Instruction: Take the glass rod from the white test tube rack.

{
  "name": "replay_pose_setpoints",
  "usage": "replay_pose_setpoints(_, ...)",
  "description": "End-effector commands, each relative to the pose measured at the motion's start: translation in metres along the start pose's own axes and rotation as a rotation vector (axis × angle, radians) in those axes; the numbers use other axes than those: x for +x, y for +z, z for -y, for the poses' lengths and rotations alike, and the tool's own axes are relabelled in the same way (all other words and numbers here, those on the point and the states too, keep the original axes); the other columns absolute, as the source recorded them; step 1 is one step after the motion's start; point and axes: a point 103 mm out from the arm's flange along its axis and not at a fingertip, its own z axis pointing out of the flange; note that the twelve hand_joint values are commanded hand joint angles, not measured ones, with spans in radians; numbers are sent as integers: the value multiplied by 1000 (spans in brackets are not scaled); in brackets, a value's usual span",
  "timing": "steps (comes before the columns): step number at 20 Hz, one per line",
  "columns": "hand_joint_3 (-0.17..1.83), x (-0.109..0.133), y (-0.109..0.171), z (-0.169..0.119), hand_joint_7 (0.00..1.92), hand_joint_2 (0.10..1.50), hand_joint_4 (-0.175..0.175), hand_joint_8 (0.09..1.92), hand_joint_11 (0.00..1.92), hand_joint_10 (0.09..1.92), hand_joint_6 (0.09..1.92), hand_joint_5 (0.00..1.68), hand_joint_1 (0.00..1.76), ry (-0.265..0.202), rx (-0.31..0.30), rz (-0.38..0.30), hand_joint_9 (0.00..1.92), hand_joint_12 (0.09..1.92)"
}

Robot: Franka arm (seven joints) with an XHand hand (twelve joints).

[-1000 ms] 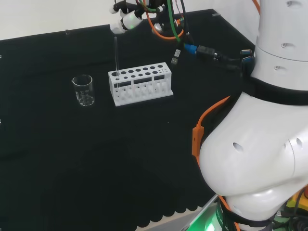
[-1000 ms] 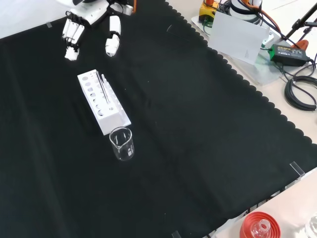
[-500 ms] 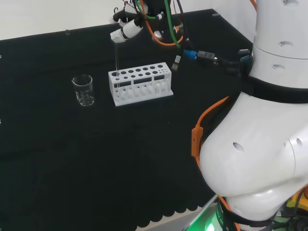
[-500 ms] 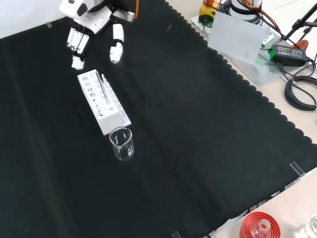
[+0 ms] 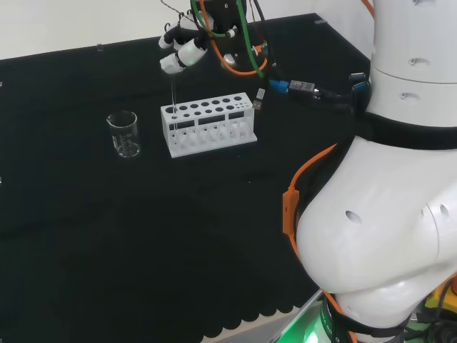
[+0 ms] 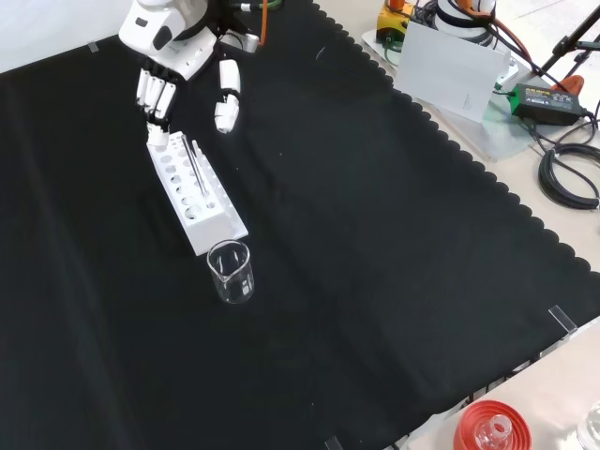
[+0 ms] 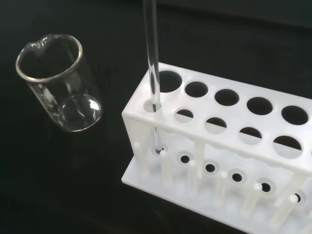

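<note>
A white test tube rack stands on the black cloth, with a thin glass rod upright in a hole at its left end in the head view. In the front view the hand hangs over the far end of the rack, with straight fingers pointing down and the thumb spread apart. The rod leans along the rack below them. In the head view the hand is just above the rod's top. The wrist view shows the rod in a corner hole of the rack.
A clear glass beaker stands left of the rack in the head view and nearer than the rack in the front view. It appears beside the rack in the wrist view. A red ribbed stand sits at the bench's near edge.
The hand has come down and closer to the rack, from behind it to just above its end by the rod's top. Rack, rod and beaker have stayed in place.
</note>
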Motion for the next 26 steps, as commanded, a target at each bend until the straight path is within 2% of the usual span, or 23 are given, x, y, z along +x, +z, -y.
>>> replay_pose_setpoints(1,315,5,10,-9,440,882,17,837,691,815,250,384,385,-16,17,2,718,1319)
replay_pose_setpoints(9,330,9,21,-24,530,881,-3,811,845,732,620,342,418,-29,39,22,872,1249)
replay_pose_setpoints(15,347,9,24,-32,628,890,-13,794,962,680,864,452,562,-30,34,45,967,1194)
replay_pose_setpoints(18,372,9,25,-35,674,880,-19,785,1008,652,909,525,663,-34,33,58,1015,1171)
replay_pose_setpoints(20,396,10,28,-37,701,869,-25,778,1034,633,915,568,712,-10,49,90,1041,1157)
replay_pose_setpoints(26,467,9,19,-41,757,846,-36,763,1103,592,915,641,774,-9,24,84,1101,1121)
